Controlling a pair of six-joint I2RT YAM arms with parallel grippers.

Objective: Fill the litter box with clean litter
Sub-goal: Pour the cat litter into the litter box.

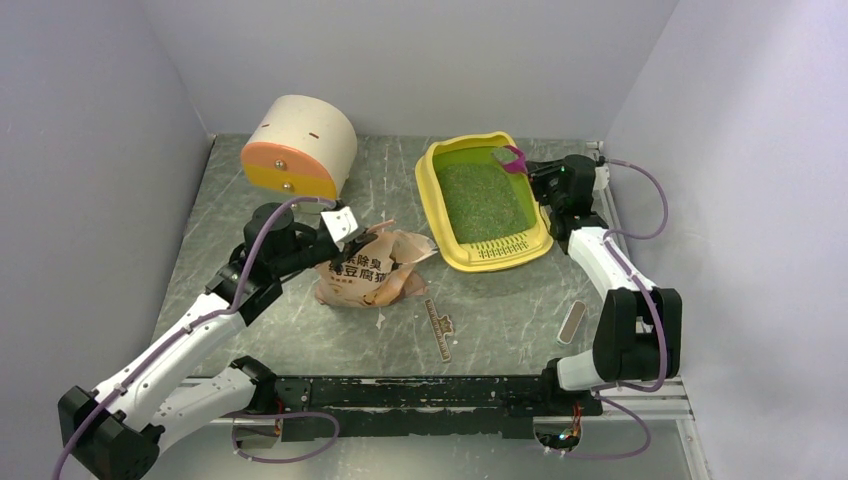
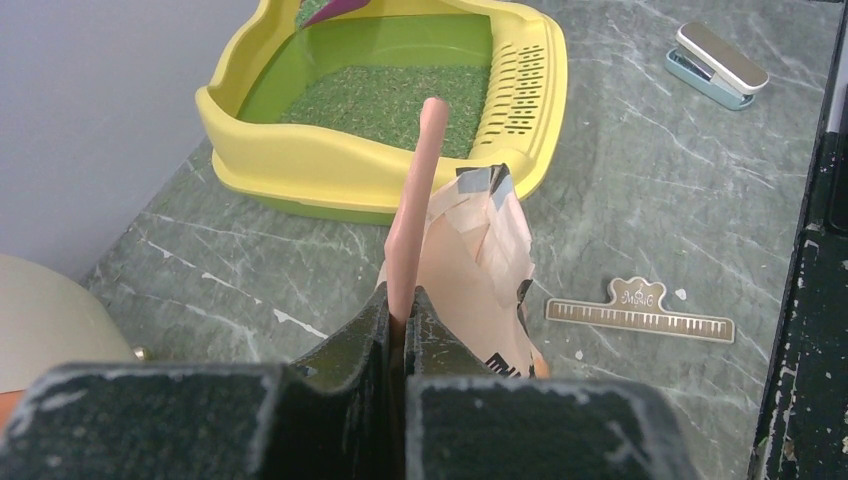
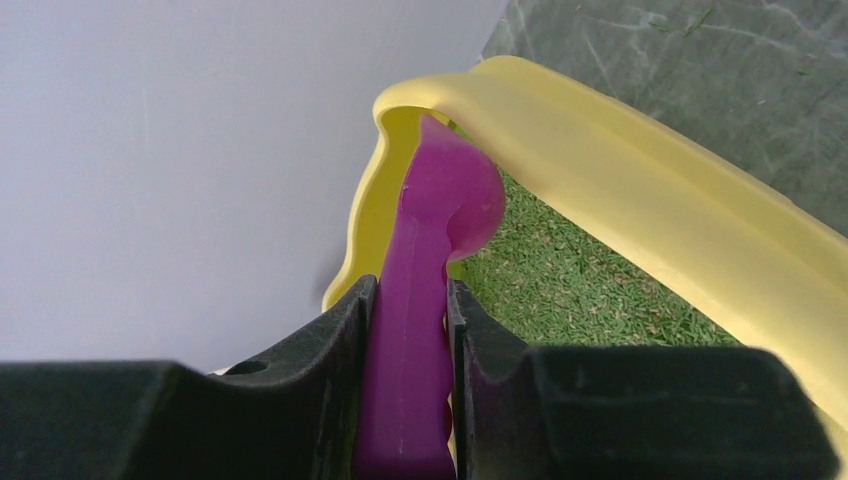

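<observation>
The yellow litter box (image 1: 440, 215) sits at the back right, with a layer of greenish clean litter (image 1: 482, 200) in its pan. My right gripper (image 1: 535, 170) is at the box's far right corner, shut on the handle of a magenta scoop (image 3: 430, 230) whose bowl hangs over the rim (image 3: 640, 190) above the litter (image 3: 580, 290). The pink printed bag (image 1: 370, 270) lies crumpled in the middle of the table. My left gripper (image 2: 405, 310) is shut on a thin folded edge of that bag (image 2: 415, 200), which points toward the box (image 2: 300, 165).
A cream-and-orange cylindrical container (image 1: 300, 145) lies at the back left, behind the left arm. A brown ruler-shaped clip (image 1: 438, 328) and a small stapler-like item (image 1: 573, 322) lie on the table toward the front. Walls close in at the left, back and right.
</observation>
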